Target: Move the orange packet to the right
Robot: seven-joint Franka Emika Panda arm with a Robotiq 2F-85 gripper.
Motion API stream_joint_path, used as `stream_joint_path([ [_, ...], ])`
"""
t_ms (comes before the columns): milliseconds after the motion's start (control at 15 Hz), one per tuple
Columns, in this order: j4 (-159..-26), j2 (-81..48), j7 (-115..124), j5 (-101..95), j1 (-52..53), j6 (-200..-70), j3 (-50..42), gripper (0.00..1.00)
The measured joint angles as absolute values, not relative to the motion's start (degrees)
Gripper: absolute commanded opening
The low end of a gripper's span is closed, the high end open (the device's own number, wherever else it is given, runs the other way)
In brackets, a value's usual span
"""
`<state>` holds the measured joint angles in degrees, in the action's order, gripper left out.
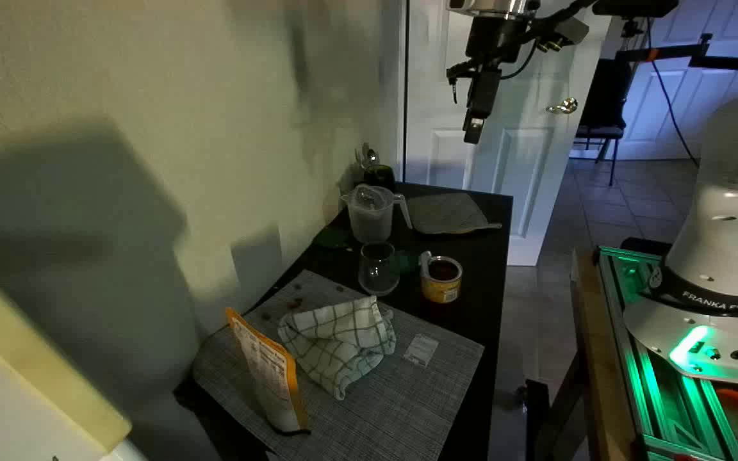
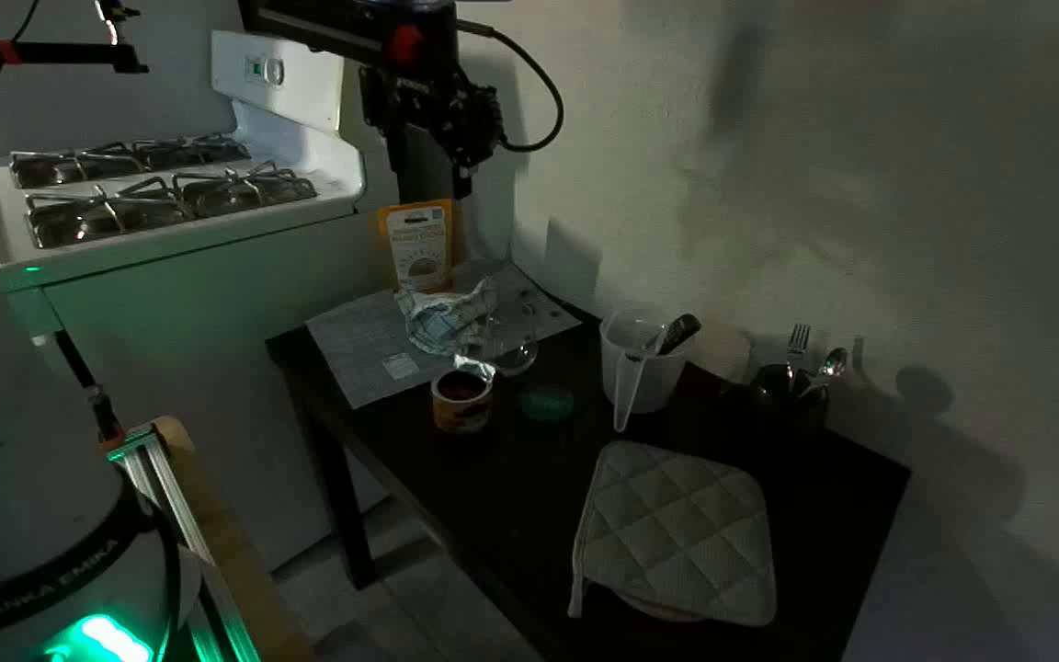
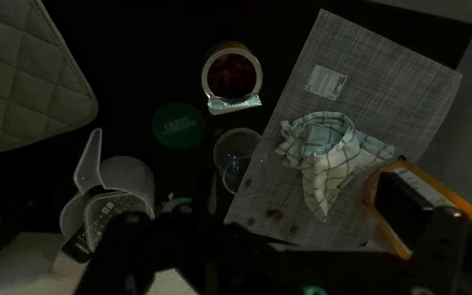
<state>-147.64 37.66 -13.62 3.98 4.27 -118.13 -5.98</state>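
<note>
The orange packet stands upright on the grey placemat, beside the checkered cloth. Its pale label faces out in an exterior view. In the wrist view the packet is at the right, partly hidden behind a dark finger. My gripper hangs high above the table, well apart from the packet. Its two fingers are spread, with nothing visible between them, in an exterior view and in the wrist view.
The checkered cloth, clear glass and open can stand near the packet. A measuring jug, quilted pot holder, green lid and cutlery holder are farther along the table. A wall and stove border it.
</note>
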Motion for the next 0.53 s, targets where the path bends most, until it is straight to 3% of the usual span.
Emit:
stream_joint_path([
  [533,-146.5,35.2,-3.4,4.5,4.0,-122.6,-1.5,1.00],
])
